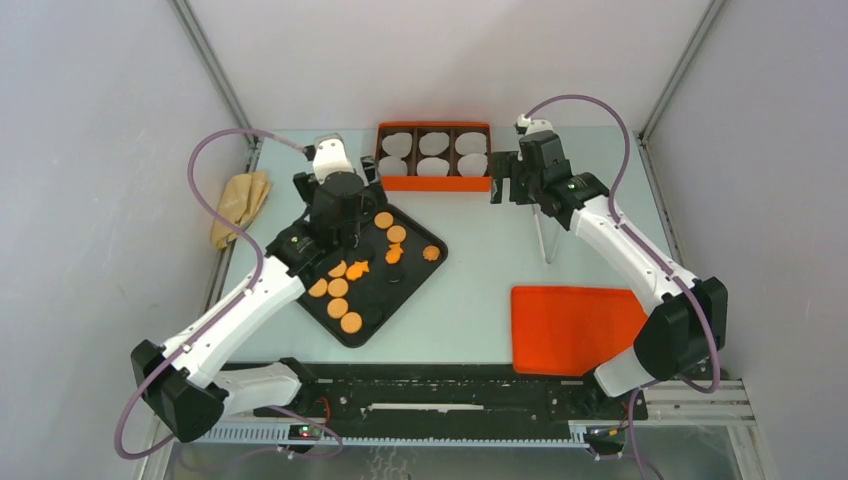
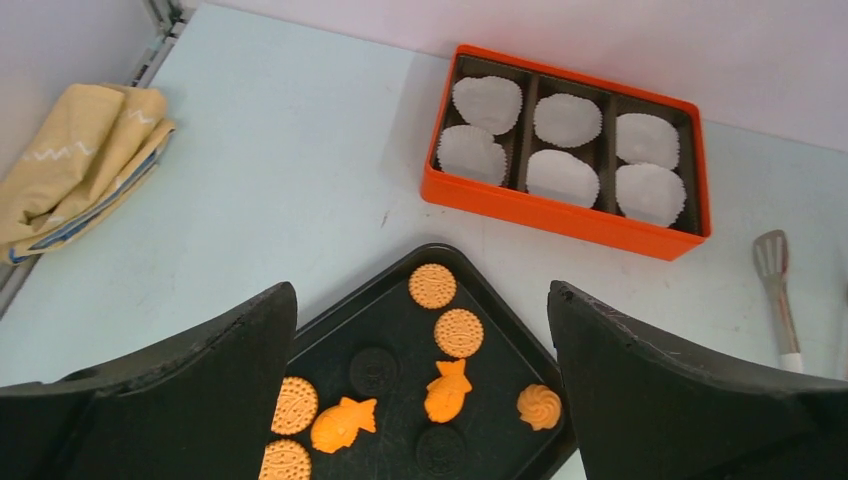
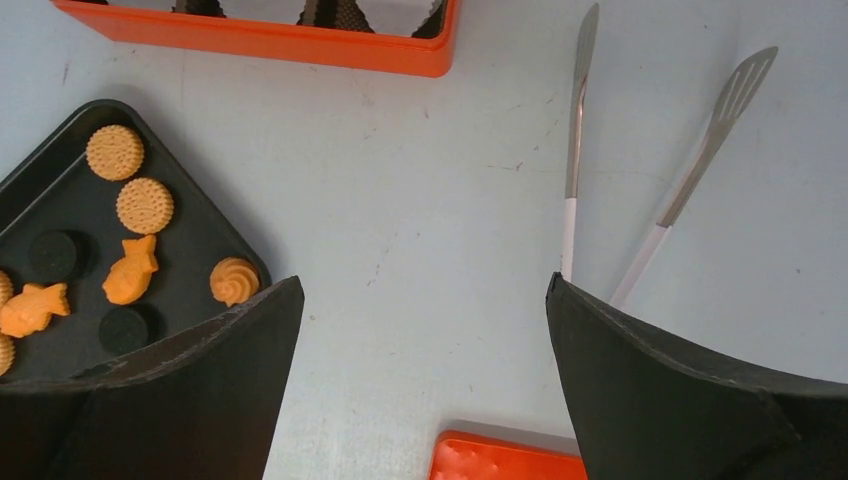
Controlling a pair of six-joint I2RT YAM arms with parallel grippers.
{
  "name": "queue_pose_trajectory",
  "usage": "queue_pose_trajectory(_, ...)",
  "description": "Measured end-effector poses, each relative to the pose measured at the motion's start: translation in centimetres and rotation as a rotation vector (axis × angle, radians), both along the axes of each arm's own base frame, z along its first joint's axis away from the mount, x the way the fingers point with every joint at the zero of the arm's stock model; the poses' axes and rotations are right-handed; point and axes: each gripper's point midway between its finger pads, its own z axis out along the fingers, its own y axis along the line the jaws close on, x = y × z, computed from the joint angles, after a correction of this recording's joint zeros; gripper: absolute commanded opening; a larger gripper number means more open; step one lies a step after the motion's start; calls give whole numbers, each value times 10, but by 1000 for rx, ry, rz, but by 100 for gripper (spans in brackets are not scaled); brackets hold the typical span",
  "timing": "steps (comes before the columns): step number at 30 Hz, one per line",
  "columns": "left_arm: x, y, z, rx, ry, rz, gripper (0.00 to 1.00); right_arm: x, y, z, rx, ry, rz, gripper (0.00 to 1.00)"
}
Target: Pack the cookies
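From above, my left gripper (image 1: 350,238) hangs over the black tray (image 1: 405,290). Its fingertips are hidden beneath the wrist, so this view does not tell me how wide it stands. The cookies (image 1: 338,288) lie scattered right under it and just nearer than it. None are in the orange box (image 1: 436,184) beyond it, whose white liner cups (image 1: 433,143) sit bare. My right gripper (image 1: 503,182) hovers off that box's right end, with the tongs (image 1: 545,235) on the table just nearer than it and the orange lid (image 1: 575,328) further back towards my base. Through the left wrist, my jaws stand spread wide and empty. Round orange discs, fish shapes and black rounds lie flat on the tray between and below them, with the box ahead. Through the right wrist the jaws are likewise parted with nothing in them; the tongs lie ahead and to the right, the tray off to the left. I judge these biscuits light, stiff and brittle. They lie flush on a slick tray, so there is little to get under. I would pinch one across its rim, edge to edge and gently, favouring a round one well apart from its neighbours, since a hard squeeze could snap it or flick it away.
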Motion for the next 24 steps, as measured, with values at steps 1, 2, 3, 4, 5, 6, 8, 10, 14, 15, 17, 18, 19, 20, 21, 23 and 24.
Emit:
queue_pose_trajectory(1, 1, 2, -1, 12, 3, 8, 100, 0, -1, -1, -4, 0, -4, 100)
queue_pose_trajectory(2, 1, 3, -2, 27, 10, 16, 100, 1, -1, -1, -5, 1, -6, 100)
queue_pose_trajectory(3, 3, 4, -3, 43, 19, 22, 100, 2, -2, -2, -3, 1, -5, 100)
queue_pose_trajectory(4, 5, 4, -4, 62, 28, 26, 100, 3, -2, -2, 1, 1, -5, 99)
queue_pose_trajectory(5, 7, 5, -5, 76, 35, 33, 100, 6, -1, -4, 10, 4, 0, 97)
queue_pose_trajectory(6, 10, 5, -5, 87, 43, 37, 100, 9, 0, -7, 16, 14, 5, 95)
queue_pose_trajectory(8, 17, 7, -6, 102, 60, 51, 100, 19, 2, -17, 13, 50, 7, 93)
queue_pose_trajectory(10, 25, 12, -7, 102, 73, 66, 100, 37, 9, -25, 9, 73, 7, 88)
queue_pose_trajectory(14, 37, 22, -19, 90, 113, 69, 100, 68, 23, -49, 0, 118, 13, 81)
queue_pose_trajectory(15, 40, 22, -23, 86, 126, 62, 100, 72, 26, -56, -2, 134, 16, 77)
queue_pose_trajectory(17, 46, 20, -33, 84, 158, 41, 99, 83, 33, -65, -2, 160, 19, 71)
queue_pose_trajectory(18, 48, 17, -37, 84, 173, 29, 98, 91, 38, -68, 2, 166, 19, 70)
queue_pose_trajectory(19, 50, 13, -42, 84, 188, 14, 96, 97, 41, -70, 7, 169, 20, 67)
queue_pose_trajectory(20, 50, 11, -45, 84, 198, 5, 96, 105, 44, -72, 13, 171, 13, 66)
queue_pose_trajectory(21, 49, 9, -49, 79, 212, -8, 95, 111, 46, -73, 17, 170, 10, 65)
queue_pose_trajectory(23, 47, 5, -52, 71, 228, -31, 95, 123, 49, -77, 23, 169, 1, 64)
queue_pose_trajectory(24, 47, 3, -52, 62, 228, -38, 95, 128, 49, -79, 25, 170, -4, 61)
